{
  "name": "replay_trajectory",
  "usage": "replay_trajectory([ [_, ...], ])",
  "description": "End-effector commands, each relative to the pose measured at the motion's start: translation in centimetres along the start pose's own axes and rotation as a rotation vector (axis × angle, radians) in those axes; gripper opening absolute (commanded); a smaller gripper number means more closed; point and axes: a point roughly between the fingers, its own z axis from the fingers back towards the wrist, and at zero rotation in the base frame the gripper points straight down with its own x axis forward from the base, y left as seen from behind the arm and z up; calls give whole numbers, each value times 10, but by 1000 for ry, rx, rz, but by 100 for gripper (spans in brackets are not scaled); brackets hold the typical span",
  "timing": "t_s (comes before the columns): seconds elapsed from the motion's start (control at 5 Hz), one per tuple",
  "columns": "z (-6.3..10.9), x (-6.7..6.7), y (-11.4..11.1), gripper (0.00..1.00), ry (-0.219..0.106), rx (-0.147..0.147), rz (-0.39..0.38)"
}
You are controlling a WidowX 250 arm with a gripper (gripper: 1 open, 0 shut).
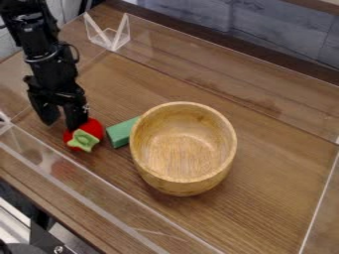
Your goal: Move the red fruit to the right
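Jaws of the black gripper (62,129) are spread wide, down at the table beside the red fruit (85,135); whether they touch it I cannot tell, and nothing looks gripped. The fruit lies with its green stem (85,142) toward the near side, just left of the green block (122,130), with the wooden bowl (183,147) beyond that. Reaching the fruit seems the step in hand; next calls for a rightward push, or a grasp, that avoids jamming it against the block.
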Motion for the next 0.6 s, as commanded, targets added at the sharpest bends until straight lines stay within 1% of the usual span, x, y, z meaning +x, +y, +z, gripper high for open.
replay_trajectory([
  [0.0,-3,14,4,100,-1,5,-90],
  [0.2,-4,14,-1,0,-8,5,-39],
  [0.4,-4,14,-6,0,-21,5,30],
])
